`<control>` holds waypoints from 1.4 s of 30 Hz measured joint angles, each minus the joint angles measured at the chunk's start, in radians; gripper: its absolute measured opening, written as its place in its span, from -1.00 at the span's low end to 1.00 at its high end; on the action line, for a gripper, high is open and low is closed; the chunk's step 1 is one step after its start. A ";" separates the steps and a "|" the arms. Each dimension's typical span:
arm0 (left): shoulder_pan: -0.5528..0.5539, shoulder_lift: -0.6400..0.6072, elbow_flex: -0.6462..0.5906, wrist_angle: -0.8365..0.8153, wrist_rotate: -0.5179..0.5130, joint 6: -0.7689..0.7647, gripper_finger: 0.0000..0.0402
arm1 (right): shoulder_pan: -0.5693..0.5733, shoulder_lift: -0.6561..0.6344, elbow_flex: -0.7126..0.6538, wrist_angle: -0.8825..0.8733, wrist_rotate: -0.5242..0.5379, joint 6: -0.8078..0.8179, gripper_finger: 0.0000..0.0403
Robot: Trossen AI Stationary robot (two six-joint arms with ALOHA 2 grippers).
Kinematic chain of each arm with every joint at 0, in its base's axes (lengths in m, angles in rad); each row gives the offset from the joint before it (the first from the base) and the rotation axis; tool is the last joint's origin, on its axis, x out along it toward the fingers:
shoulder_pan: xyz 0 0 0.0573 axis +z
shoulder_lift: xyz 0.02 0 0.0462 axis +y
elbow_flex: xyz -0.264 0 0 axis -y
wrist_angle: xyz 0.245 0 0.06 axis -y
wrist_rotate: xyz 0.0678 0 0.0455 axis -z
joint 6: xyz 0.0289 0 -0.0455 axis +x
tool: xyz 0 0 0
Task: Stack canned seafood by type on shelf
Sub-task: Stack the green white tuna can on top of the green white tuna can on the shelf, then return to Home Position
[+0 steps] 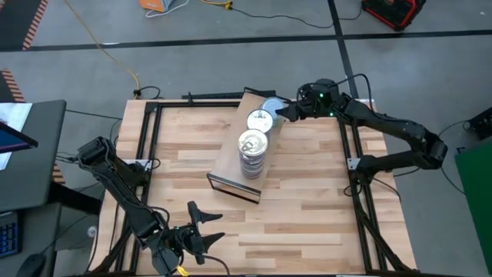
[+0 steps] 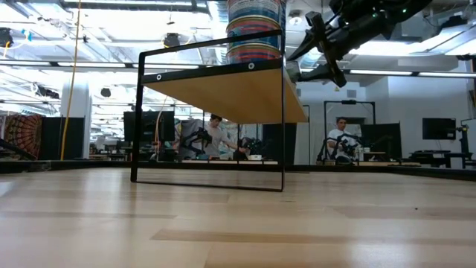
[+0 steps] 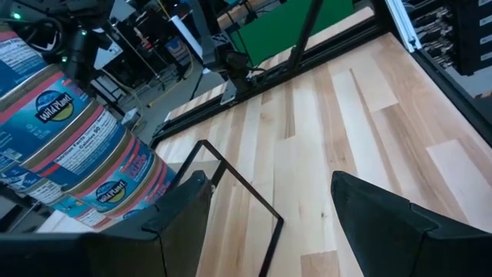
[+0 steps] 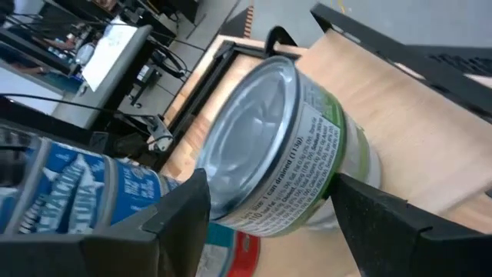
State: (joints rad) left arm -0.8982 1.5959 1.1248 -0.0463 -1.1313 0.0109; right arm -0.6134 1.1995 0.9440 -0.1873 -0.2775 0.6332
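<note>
- Slatted wooden tabletop (image 1: pixel 307 208) carries the shelf (image 1: pixel 231 165) at its middle, with a workshop room behind.
- On the shelf a tall stack of cans (image 1: pixel 252 150) stands nearest, and a second pile (image 1: pixel 260 120) just beyond.
- Right gripper (image 1: pixel 286 112), at the shelf's far right end, is part open at a green-labelled can (image 4: pixel 280 146), seemingly touching the board.
- Left gripper (image 1: pixel 201 221) waits near-left, fingers apart.
- Tins are rigid, smooth, likely slippery: grip across the side wall.
</note>
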 joint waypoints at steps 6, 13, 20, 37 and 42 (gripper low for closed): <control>0.000 0.000 0.000 0.001 0.000 0.000 0.30 | 0.001 0.000 0.000 0.005 0.017 0.021 0.45; 0.000 0.000 0.000 0.002 0.000 0.000 0.30 | 0.001 0.000 0.000 0.006 0.037 0.036 0.45; -0.006 -0.002 0.000 0.014 0.000 -0.008 0.30 | 0.001 -0.005 0.000 -0.017 0.037 0.003 0.45; 0.034 -0.206 -0.131 -0.157 0.189 -0.272 0.27 | 0.506 -0.366 -0.309 0.006 0.423 -0.209 0.45; 0.117 -0.299 -0.250 -0.013 0.327 -0.241 0.17 | 0.673 -0.497 -0.478 0.159 0.619 -0.170 0.45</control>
State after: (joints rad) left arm -0.7809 1.2972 0.8744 -0.0597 -0.8038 -0.2305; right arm 0.0597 0.7025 0.4656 -0.0284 0.3412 0.4636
